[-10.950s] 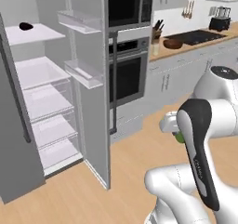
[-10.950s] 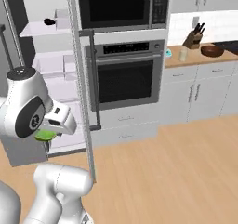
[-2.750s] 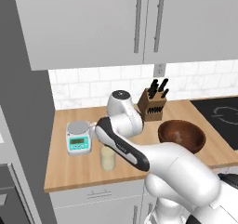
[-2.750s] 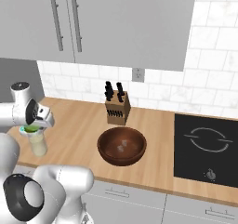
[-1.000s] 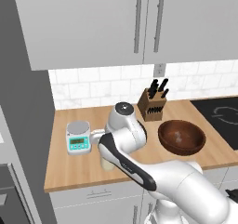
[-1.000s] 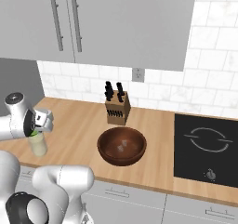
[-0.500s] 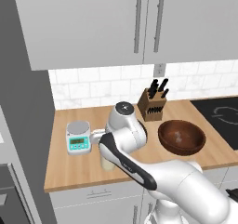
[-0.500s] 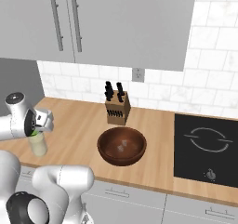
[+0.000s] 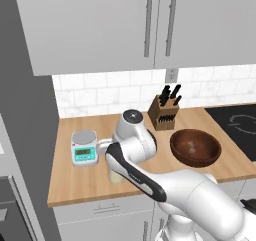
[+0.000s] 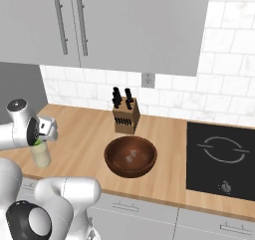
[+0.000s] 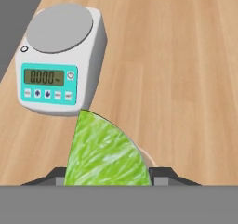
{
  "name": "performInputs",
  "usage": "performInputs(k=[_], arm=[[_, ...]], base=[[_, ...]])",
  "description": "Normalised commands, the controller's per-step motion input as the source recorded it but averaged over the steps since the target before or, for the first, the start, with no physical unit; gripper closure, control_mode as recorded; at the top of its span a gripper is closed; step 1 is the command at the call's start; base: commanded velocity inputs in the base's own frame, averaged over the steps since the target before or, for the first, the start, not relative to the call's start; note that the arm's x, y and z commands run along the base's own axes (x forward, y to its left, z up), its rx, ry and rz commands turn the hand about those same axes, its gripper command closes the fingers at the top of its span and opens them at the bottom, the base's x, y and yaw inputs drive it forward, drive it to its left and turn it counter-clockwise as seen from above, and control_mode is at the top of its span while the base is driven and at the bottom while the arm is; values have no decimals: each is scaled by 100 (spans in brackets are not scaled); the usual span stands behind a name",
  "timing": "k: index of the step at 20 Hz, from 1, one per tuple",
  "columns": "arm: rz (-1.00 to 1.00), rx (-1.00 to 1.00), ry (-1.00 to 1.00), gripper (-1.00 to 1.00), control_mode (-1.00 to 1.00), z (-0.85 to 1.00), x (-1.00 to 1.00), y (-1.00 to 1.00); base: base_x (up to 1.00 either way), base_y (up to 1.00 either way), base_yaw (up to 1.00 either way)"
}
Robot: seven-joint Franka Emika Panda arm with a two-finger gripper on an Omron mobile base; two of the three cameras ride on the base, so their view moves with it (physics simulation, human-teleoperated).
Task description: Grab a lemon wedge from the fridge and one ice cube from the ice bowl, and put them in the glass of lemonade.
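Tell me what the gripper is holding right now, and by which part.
The gripper holds the lemon wedge by its lower, wide end; the pointed tip sticks out toward the kitchen scale.

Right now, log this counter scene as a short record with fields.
gripper: shut on the lemon wedge, right above the glass of lemonade
glass of lemonade: upright on the counter, beside the kitchen scale
ice bowl: on the counter in front of the knife block
step left: wedge not yet released; ice not yet picked
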Motion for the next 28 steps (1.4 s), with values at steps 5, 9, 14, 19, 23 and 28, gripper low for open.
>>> performInputs(k=[5, 9, 14, 19, 23, 28], arm=[[0, 0, 0, 100, -100, -1, 0, 2], [0, 0, 0, 100, -100, 0, 0, 3], [0, 0, 0, -100, -100, 0, 0, 0], [0, 0, 0, -100, -100, 0, 0, 0], [0, 0, 0, -100, -100, 0, 0, 0], [0, 0, 0, -100, -100, 1, -1, 0]], base=[[0, 0, 0], [0, 0, 0], [0, 0, 0], [0, 0, 0], [0, 0, 0], [0, 0, 0]])
